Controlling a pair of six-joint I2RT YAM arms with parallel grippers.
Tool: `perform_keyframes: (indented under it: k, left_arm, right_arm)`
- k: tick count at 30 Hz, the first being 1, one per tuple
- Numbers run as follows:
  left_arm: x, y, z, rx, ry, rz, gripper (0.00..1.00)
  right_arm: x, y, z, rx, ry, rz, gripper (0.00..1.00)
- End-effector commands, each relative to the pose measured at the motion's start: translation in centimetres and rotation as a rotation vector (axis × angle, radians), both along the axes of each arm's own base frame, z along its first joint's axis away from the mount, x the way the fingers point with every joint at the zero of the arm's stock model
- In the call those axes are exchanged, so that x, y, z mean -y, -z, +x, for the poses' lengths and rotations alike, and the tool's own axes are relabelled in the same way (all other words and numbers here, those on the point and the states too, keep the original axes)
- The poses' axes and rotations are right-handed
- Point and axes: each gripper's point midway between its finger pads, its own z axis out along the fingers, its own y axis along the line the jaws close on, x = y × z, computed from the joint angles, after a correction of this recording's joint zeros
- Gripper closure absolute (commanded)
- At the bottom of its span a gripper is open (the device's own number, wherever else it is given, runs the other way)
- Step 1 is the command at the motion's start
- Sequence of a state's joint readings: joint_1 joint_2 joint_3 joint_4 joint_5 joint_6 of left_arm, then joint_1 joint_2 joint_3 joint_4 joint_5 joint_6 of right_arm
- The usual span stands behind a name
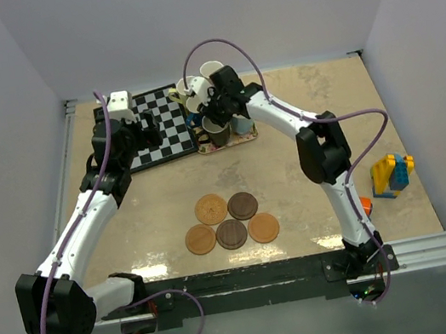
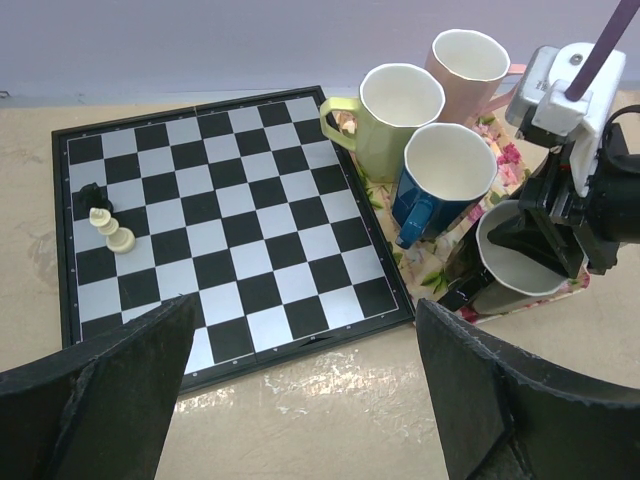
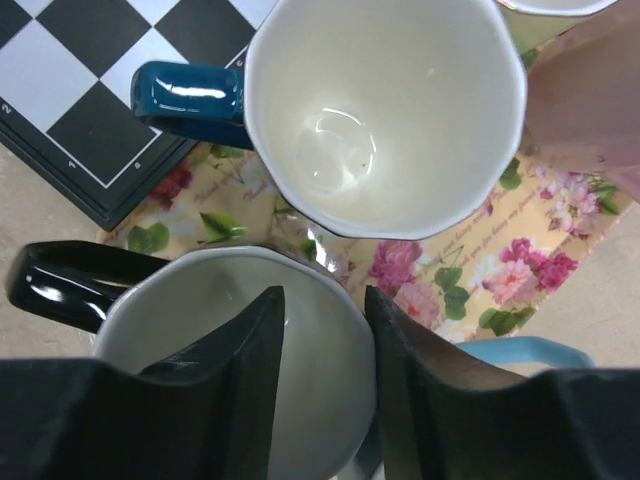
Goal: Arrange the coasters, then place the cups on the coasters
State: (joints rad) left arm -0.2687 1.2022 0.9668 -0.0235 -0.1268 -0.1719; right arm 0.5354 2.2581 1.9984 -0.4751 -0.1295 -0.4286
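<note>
Trouble at the right jaws: half-closed astride the rim of the black cup [image 3: 170,340], can't tell if pinching yet. Thin hold, could tip on the lift, or shove the light blue cup [image 3: 520,352] just beside or the dark blue cup [image 3: 385,110] just ahead. Left jaws wide, empty; coasters [image 1: 231,234] well behind.
</note>
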Motion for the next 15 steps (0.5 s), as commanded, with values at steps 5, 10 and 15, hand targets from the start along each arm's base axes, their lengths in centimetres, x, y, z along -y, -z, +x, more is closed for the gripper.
perform_keyframes:
  k: [5,10,15]
  left_arm:
    - [0.1,-1.4,0.6,0.049,0.000,0.002,0.04]
    - [0.1,-1.5,0.6,0.051,0.000,0.001,0.04]
    - [0.1,-1.3,0.6,0.046,0.000,0.003,0.04]
  right_arm:
    - [-0.6,-2.4,-0.2,0.009,-0.035,0.038,0.67]
    - [-0.3,-3.6,-0.3,0.037,-0.028,0.047,0.79]
    - [-0.3,-4.2,-0.2,0.047,-0.020,0.050,1.00]
